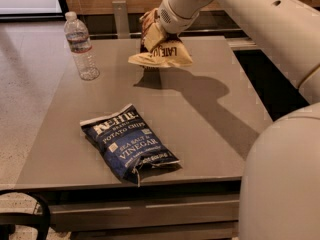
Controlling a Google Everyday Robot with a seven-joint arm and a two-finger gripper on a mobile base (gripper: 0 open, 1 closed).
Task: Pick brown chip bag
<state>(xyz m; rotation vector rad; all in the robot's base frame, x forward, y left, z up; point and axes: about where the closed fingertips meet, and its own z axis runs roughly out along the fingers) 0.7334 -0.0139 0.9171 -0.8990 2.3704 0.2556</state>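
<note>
The brown chip bag [165,54], tan-yellow with dark "LATE" lettering showing, hangs at the far middle of the grey table [210,124]. It is off the surface, and its shadow lies below it. My gripper [151,36] comes in from the upper right and is shut on the bag's middle. The bag's top part is hidden behind the gripper.
A dark blue Kettle Sea Salt & Vinegar bag [129,143] lies flat near the front edge. A clear water bottle [80,46] stands at the far left. My arm and body [280,184] fill the right side. A dark chair [25,224] is at the bottom left.
</note>
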